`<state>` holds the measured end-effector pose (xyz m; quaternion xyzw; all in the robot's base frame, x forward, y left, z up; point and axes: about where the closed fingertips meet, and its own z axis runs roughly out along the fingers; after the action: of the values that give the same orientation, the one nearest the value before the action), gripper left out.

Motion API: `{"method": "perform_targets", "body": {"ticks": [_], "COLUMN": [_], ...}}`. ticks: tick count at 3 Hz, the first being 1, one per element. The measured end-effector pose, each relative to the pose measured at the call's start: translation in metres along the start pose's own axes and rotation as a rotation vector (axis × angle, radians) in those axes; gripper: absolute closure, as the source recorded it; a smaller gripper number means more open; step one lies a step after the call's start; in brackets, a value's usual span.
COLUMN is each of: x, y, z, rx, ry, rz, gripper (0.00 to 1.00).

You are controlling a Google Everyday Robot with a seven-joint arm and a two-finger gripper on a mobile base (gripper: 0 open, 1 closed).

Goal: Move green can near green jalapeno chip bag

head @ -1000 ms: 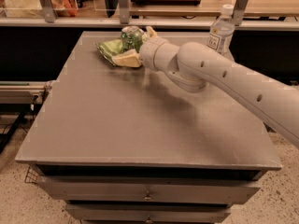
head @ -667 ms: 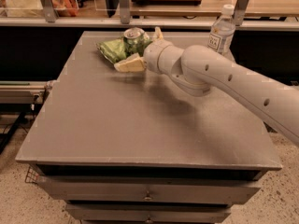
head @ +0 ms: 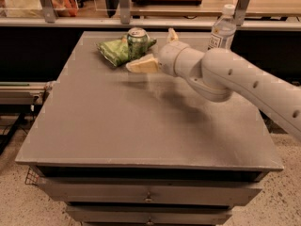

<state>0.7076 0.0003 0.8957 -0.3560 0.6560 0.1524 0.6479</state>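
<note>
The green can (head: 137, 41) stands upright at the far side of the grey table (head: 141, 121), touching the right edge of the green jalapeno chip bag (head: 114, 51). The bag lies flat and crinkled to the can's left. My gripper (head: 151, 51) is open, just to the right of the can and apart from it. One pale finger (head: 143, 65) points left in front of the can. The other finger (head: 172, 35) points up behind it. The white arm (head: 235, 79) reaches in from the right.
A clear plastic water bottle (head: 222, 28) stands at the table's far right edge behind the arm. A shelf with metal posts (head: 124, 4) runs behind the table. Drawers (head: 148, 197) sit below the table's front.
My gripper has drawn back to the right, away from the can, with its fingers spread. The can stays upright beside the chip bag.
</note>
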Motion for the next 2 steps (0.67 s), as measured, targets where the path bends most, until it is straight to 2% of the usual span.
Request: {"method": "perform_targets", "body": {"ticks": [1,2], "x": [-0.007,-0.004], "y": [-0.005,-0.003], "z": [-0.052,-0.119], "rx": [-0.057,-0.115], "ry": [-0.036,-0.06], "rz": [0.055,0.162], "gripper": [0.0,0.0]}}
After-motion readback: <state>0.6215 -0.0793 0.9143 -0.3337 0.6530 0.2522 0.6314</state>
